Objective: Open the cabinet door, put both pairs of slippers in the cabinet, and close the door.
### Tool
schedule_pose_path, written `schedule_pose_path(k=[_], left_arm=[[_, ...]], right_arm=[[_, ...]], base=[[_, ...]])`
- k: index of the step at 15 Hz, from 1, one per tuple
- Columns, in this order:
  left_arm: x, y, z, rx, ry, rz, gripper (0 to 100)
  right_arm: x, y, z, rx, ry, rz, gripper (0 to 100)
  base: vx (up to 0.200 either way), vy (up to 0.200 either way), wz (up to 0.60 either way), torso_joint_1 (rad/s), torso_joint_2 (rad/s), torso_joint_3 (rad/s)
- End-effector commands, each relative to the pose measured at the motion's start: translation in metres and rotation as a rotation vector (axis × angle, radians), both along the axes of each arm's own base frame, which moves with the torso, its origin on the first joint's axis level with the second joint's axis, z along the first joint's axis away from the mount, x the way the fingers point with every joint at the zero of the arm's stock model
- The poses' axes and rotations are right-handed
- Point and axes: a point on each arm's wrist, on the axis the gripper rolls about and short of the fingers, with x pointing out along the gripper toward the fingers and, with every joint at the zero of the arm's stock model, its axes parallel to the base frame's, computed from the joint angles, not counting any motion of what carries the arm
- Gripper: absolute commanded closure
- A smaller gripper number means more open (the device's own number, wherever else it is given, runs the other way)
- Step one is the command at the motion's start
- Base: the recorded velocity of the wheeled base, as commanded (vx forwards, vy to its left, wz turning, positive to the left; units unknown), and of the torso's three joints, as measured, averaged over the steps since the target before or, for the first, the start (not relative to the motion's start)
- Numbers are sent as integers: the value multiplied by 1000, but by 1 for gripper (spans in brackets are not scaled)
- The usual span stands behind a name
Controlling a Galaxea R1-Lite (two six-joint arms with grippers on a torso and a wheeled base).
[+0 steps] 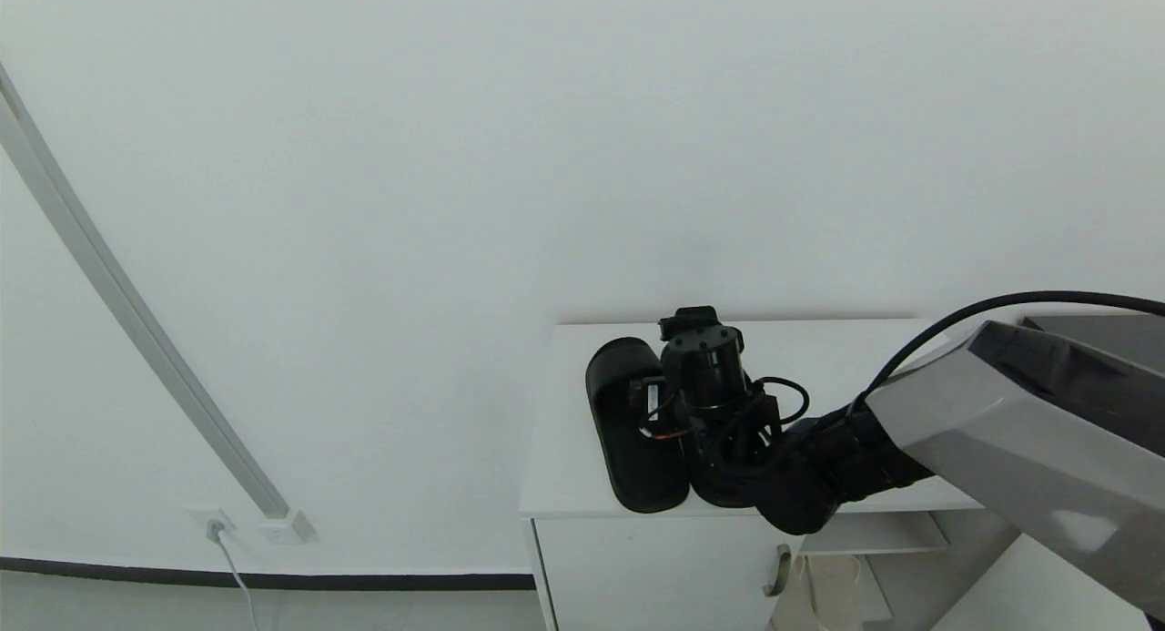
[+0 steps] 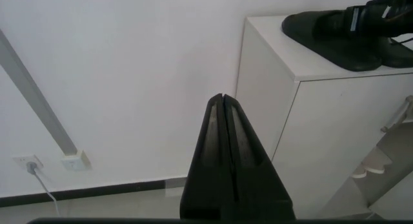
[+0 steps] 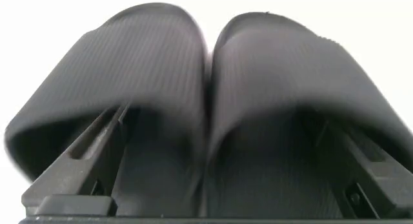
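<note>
Presently, one pair of black slippers lies side by side, touching, on the cabinet top — toward its 9 o'clock edge in the head view, long axes running approx. 12 to 6. The right end effector sits low over the pair, spread wide: one finger inside each strap tunnel, w/ the two inner strap walls between them. No squeeze evident yet. The left end effector is pressed together and empty, hanging off the cabinet's 9 o'clock flank, well apart from the pair.

Cabinet status: shelves are exposed at 3 o'clock of the handle, so that side reads as open. Door leaf pos. cannot be told.

Handling assessment — judgement only.
- Material: slippers look like moulded foam or rubber. Light, soft, bendy, not fragile.
- Grip: ribbed matte straps should give fair friction.
- Best hold: pinch both inner strap walls together at mid-arch, so the pair lifts as one unit.
- Risks: the walls compress, so a loose pinch may drop one slipper. Soles will likely droop and swing, and could catch a shelf lip on entry.
- Advice: firm closure, slow lift.
</note>
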Motion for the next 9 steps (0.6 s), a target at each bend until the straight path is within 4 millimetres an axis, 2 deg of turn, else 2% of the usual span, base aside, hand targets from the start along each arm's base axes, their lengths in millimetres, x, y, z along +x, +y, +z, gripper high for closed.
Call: schedule_pose_path(k=[1, 4, 5, 9], left_arm=[[0, 0, 0, 0, 0, 0, 100], [0, 0, 0, -2, -1, 0, 100], [0, 0, 0, -2, 1, 0, 100], [0, 0, 0, -2, -1, 0, 100]], right_arm=[[10, 6, -8, -9, -6, -4, 0], [15, 7, -7, -9, -17, -6, 0], [15, 7, -7, -9, -17, -6, 100], [14, 6, -7, -12, -15, -11, 100]], base=[[0, 0, 0, 0, 0, 0], [0, 0, 0, 0, 0, 0], [0, 0, 0, 0, 0, 0], [0, 0, 0, 0, 0, 0]])
